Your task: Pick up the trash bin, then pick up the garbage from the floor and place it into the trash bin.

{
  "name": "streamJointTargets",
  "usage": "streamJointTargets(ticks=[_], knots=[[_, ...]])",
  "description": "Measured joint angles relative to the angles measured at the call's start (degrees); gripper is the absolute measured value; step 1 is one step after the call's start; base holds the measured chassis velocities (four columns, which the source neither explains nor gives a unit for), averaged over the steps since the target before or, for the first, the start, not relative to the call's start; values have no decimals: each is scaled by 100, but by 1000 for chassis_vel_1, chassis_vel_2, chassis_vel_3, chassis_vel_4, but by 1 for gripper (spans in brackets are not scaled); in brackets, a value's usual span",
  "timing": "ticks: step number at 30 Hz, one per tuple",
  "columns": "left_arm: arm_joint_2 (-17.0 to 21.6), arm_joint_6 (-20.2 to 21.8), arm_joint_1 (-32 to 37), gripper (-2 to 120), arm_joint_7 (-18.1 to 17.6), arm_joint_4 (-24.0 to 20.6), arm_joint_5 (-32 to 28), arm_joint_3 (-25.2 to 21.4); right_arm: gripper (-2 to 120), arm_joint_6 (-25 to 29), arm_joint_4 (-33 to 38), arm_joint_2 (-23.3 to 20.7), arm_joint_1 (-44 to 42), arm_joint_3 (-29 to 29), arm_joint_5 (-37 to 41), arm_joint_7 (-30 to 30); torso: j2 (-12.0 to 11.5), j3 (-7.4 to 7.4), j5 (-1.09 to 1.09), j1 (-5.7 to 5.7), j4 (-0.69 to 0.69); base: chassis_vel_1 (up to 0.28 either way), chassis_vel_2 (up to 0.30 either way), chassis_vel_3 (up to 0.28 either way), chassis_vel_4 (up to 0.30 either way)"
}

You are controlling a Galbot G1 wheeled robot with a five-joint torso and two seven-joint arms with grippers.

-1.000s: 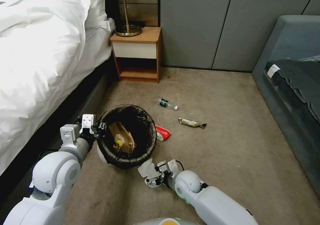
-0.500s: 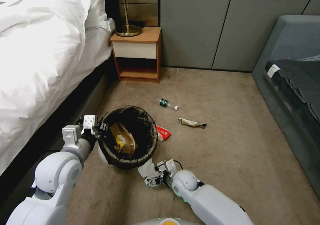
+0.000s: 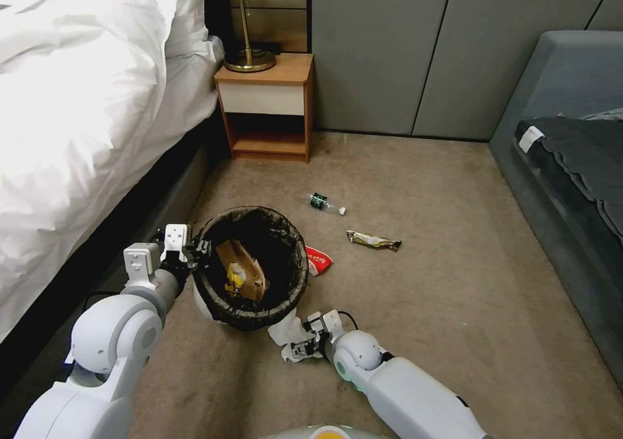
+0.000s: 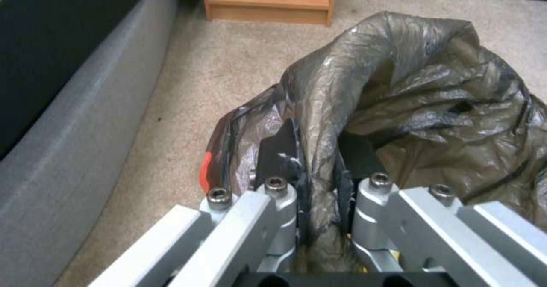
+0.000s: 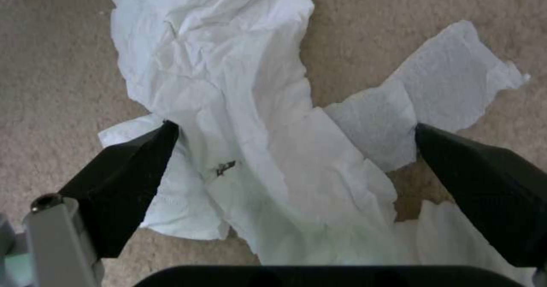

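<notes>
- far left of the head view, a white duvet (image 3: 84, 101) spills off the bed and fills the upper left of the frame.
- lower left, the left gripper (image 3: 195, 254) is clamped on the rim of the trash bin (image 3: 252, 267); in the left wrist view its fingers (image 4: 279, 154) pinch a fold of the dark bag liner (image 4: 410, 103) between them.
- the bin sits just left of centre, its mouth open upward, with a tan paper bag (image 3: 241, 271) and a yellow wrapper (image 3: 233, 276) lying inside.
- above it, in the upper middle, a wooden nightstand (image 3: 267, 104) carries a brass lamp (image 3: 249, 56).
- below the bin, at lower centre, the right gripper (image 3: 300, 346) is down at the carpet (image 3: 467, 283) with its jaws spread wide on either side of the white tissue (image 5: 251, 120) (black fingertips (image 5: 131, 171) at the paper's edges, nothing squeezed).
- just right of the bin's rim lies a red-and-white packet (image 3: 318, 259).
- further right and a little higher, a small clear bottle (image 3: 324, 203) lies on its side.
- right of that, a yellowish snack wrapper (image 3: 373, 239) lies flat, well apart from the bin.
- far right, a grey sofa (image 3: 564, 88) runs along the frame's edge.
</notes>
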Motion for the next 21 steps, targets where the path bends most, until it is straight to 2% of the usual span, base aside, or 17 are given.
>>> streamJointTargets(ticks=[21], knots=[[-18, 0, -65, 6, 3, 60, 13, 56, 98, -37, 86, -67, -112, -54, -33, 130, -2, 2, 6, 1, 6, 0, 0, 0, 0]])
